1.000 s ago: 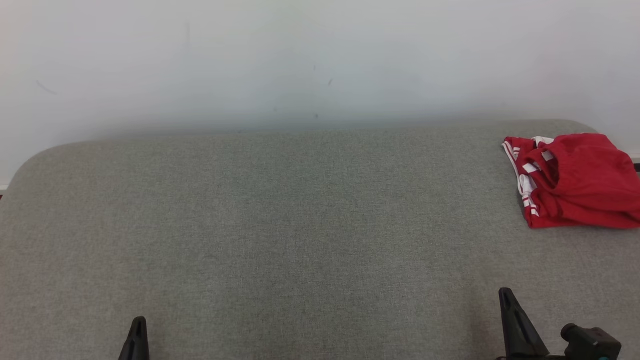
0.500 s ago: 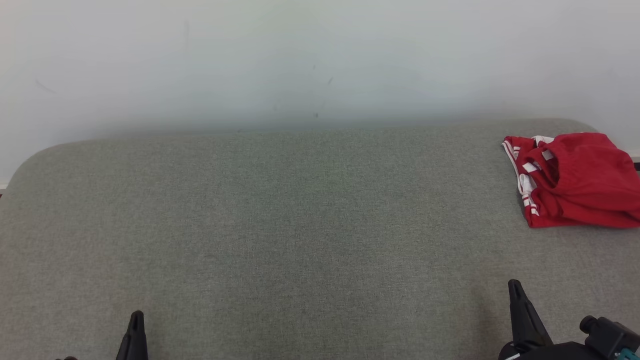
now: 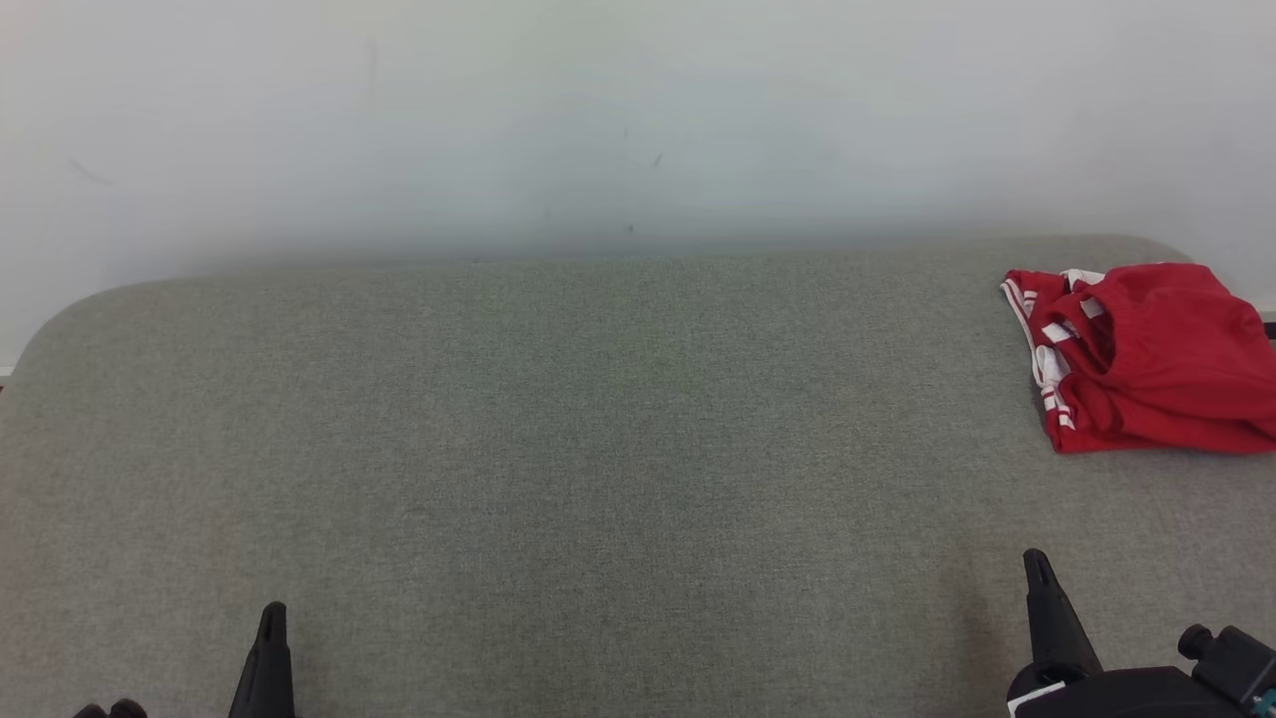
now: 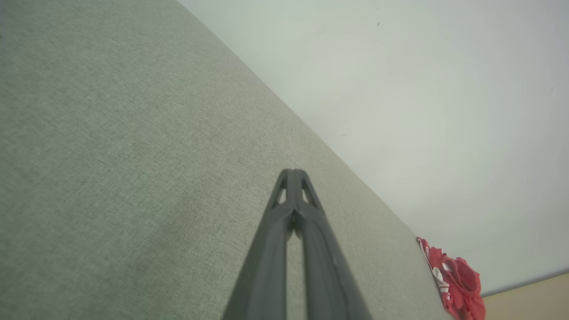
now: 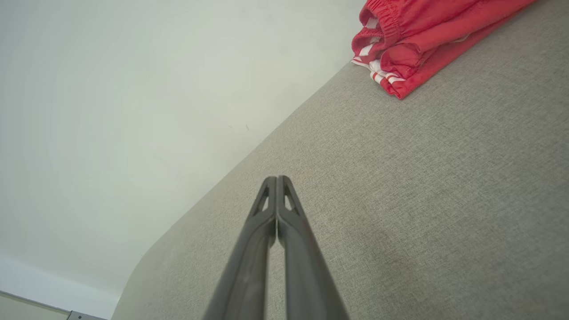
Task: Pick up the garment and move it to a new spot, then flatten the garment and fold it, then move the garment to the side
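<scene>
From my head, the red garment (image 3: 1146,359) with white stripes lies bunched at two o'clock. It sits near the far right edge of the grey fabric surface (image 3: 598,449), close to the pale wall (image 3: 598,120). My left gripper (image 3: 271,613) pokes up at seven o'clock and my right gripper (image 3: 1036,560) at five o'clock, both well apart from the garment.

Along my left wrist, my two dark fingers meet at the tips, clenched on nothing, over the grey fabric. The garment is a small red heap at four o'clock, by the surface's far edge.

Along my right wrist, my fingers are pressed together and hold nothing. The garment rests on the surface at one o'clock, beside the wall, with its gathered waistband and white stripes showing.
</scene>
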Available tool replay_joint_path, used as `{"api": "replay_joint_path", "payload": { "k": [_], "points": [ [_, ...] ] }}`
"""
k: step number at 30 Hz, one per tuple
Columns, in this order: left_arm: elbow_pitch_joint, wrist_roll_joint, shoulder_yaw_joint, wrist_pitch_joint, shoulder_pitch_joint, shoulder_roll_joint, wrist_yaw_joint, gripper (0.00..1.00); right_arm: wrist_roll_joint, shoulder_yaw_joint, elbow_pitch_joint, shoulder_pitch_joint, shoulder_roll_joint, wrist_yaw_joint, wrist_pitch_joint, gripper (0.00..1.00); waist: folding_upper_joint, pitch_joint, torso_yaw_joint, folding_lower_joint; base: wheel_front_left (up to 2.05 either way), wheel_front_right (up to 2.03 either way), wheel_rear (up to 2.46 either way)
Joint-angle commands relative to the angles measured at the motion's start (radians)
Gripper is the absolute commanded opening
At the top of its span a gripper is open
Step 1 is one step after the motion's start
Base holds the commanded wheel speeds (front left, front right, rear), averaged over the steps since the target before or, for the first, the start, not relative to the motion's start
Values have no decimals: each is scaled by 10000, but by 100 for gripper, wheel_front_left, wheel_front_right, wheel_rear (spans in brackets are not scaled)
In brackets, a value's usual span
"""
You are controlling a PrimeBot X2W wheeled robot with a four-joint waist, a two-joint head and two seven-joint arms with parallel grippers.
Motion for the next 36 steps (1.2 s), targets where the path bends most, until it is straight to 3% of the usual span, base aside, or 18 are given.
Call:
{"api": "replay_joint_path", "payload": {
  "k": [1, 36],
  "points": [
    [-96, -418, 32, 107, -258, 29, 1, 0, 410, -77, -94, -255, -4, -5, 78, 0, 0, 2, 0, 0, 0, 0, 0],
    [64, -4166, 59, 1112, -772, 13, 3, 0, 4182, -499, 79, -669, 113, -12, 955, 0, 0, 47, -7, 0, 0, 0, 0]
  ]
}}
